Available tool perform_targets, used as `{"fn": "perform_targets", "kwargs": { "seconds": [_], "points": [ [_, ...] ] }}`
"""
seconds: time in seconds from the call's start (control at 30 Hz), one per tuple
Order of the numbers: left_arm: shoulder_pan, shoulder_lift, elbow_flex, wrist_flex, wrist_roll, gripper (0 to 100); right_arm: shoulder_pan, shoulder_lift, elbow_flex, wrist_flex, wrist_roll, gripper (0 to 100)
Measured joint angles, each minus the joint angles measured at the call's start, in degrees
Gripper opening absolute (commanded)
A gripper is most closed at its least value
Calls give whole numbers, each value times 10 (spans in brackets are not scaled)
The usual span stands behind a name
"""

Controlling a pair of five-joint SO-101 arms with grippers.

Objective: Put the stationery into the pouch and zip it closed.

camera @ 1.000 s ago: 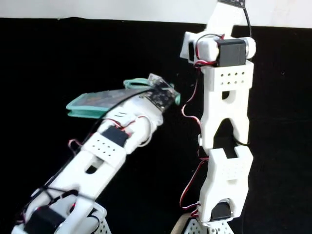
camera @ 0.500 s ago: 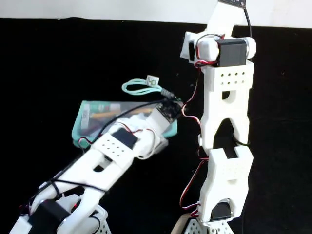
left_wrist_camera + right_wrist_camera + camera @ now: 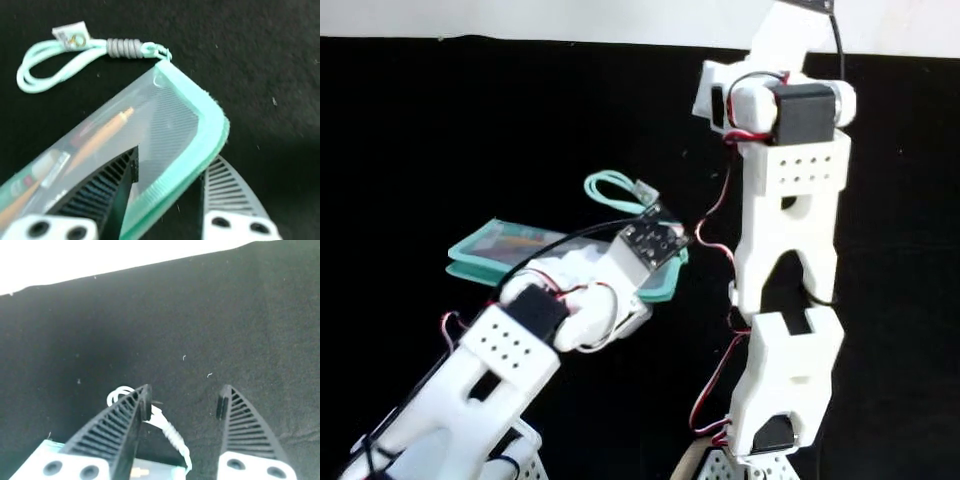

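Observation:
The pouch is teal-edged with clear mesh sides, and pencils show inside it. Its teal strap loops out from the far corner, joined there by a grey coil. My left gripper has one finger on each side of the pouch's rounded corner and is part open. In the high view the left arm covers that end of the pouch. My right gripper hangs open above the cloth with nothing between its fingers; below it lie the strap and a pouch corner.
A black cloth covers the table, and a white wall edge runs along the back. The right arm stands upright just right of the pouch, with red wires hanging beside it.
The left arm drew back toward the near left and the pouch moved with it, from tilted to flat to tilted again. The strap loop shifted a little. The right arm barely moved.

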Motion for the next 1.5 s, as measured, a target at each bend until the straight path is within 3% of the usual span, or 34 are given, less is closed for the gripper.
{"fn": "perform_targets", "kwargs": {
  "seconds": [0.1, 0.2, 0.6, 0.77, 1.07, 1.33, 1.5],
  "points": [
    [4, -13, 0, 42, 0, 204, 0, -1, 0, 0, 0, 221],
    [4, -13, 0, 33, 2, 204, 0, -1, 0, 0, 0, 221],
    [-80, -13, 1, -219, 4, 197, 0, -1, 0, 3, 0, 221],
    [-103, -12, -11, -288, 4, 165, 0, -1, 0, 3, 0, 221],
    [-132, 70, -172, -244, 4, 208, 0, -1, 0, 3, 0, 220],
    [-131, 108, -219, -210, 4, 178, 0, -1, 0, 3, 0, 219],
    [-158, 108, -220, -209, 4, 72, 0, -9, 0, 3, 0, 84]
  ]
}}
